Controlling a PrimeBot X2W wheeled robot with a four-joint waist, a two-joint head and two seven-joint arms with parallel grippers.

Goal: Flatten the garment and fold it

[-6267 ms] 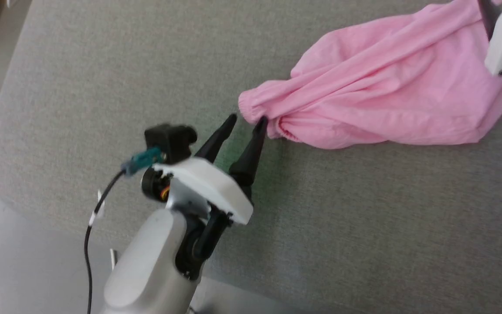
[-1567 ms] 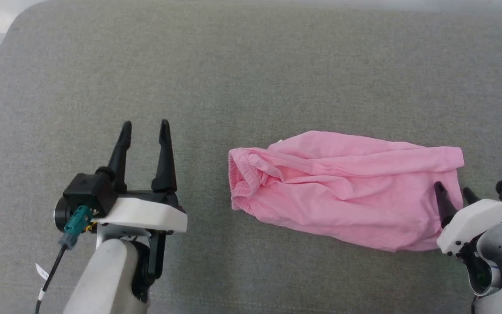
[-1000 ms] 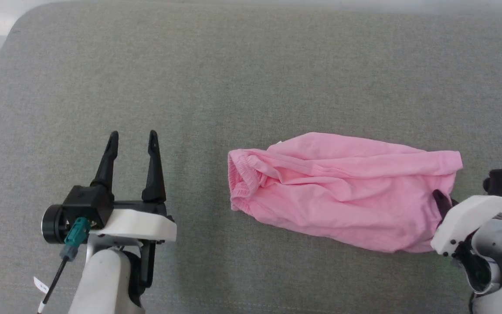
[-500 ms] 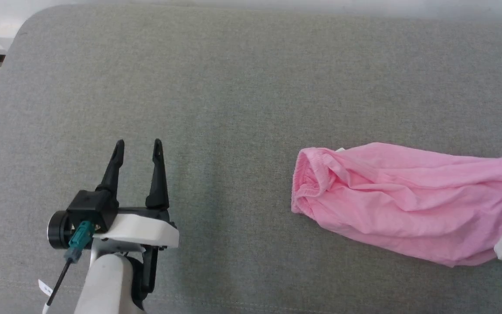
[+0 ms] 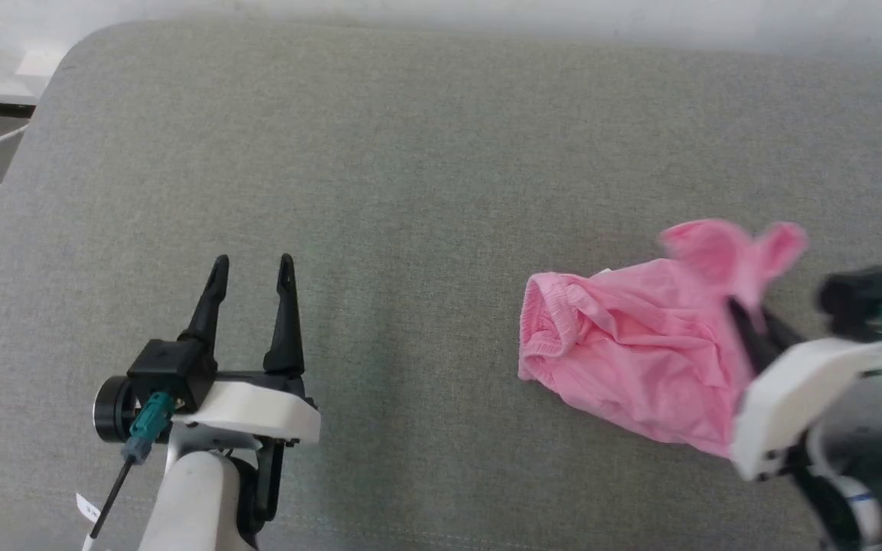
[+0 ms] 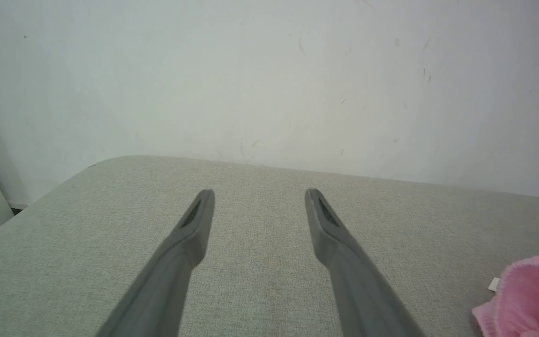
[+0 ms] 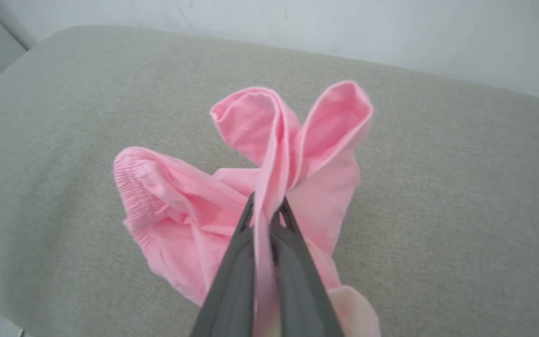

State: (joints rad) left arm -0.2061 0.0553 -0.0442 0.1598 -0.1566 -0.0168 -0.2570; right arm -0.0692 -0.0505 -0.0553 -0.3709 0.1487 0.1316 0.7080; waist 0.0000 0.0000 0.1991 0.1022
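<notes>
your right gripper point(image 7: 267, 208) is clenched on a pinched fold of the garment point(image 5: 625, 360), forearm angled in from the lower right. two flaps stand above the fingertips; the waistband point(image 5: 542, 329) lies on the grey cushion point(image 5: 410, 191). your left gripper point(image 5: 251, 265) hovers with its fingers parted and nothing between them, well apart from the garment.

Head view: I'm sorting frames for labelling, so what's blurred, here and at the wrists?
Head view: the right gripper and the lifted end of the garment are motion-blurred, the left gripper sharp. Right wrist view: fabric crisp. Left wrist view: finger bases soft.
</notes>
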